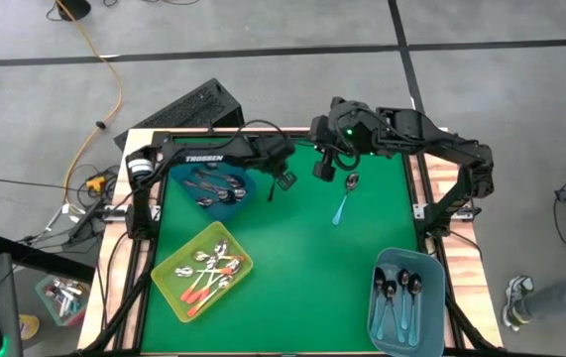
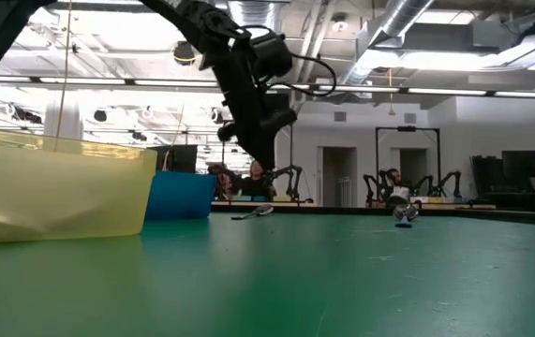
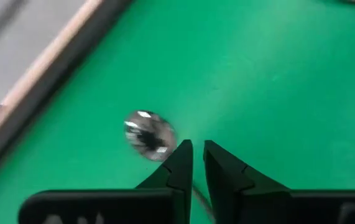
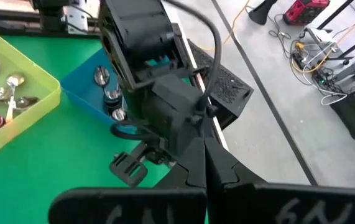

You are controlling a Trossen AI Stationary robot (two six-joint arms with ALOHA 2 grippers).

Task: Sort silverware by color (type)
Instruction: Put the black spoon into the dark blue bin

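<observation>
Near the far edge of the green table (image 1: 292,268), a little right of centre, you have one teal-handled spoon (image 1: 343,203) lying loose on the mat, its dark bowl toward the far side and its handle running back toward you. A dark-handled spoon also lies loose on the mat, under your left gripper. The rest of the silverware is already in bins: grey metal spoons in the dark blue bin (image 1: 215,188) at the far left, orange-handled spoons in the yellow bin (image 1: 201,270) at the near left, and teal-handled spoons in the light blue bin (image 1: 406,297) at the near right. Your left gripper (image 1: 284,179) hangs over the mat just beside the dark blue bin, its fingers (image 3: 180,163) a narrow slit apart; in the left wrist view a shiny spoon bowl (image 3: 149,134) sits right at the fingertips, though the blur makes it hard to tell whether the tips are touching it. Your right gripper (image 1: 323,169) hovers just left of the loose teal-handled spoon's bowl, fingers (image 4: 217,165) pressed together with nothing between them, and the two grippers are close to each other.
</observation>
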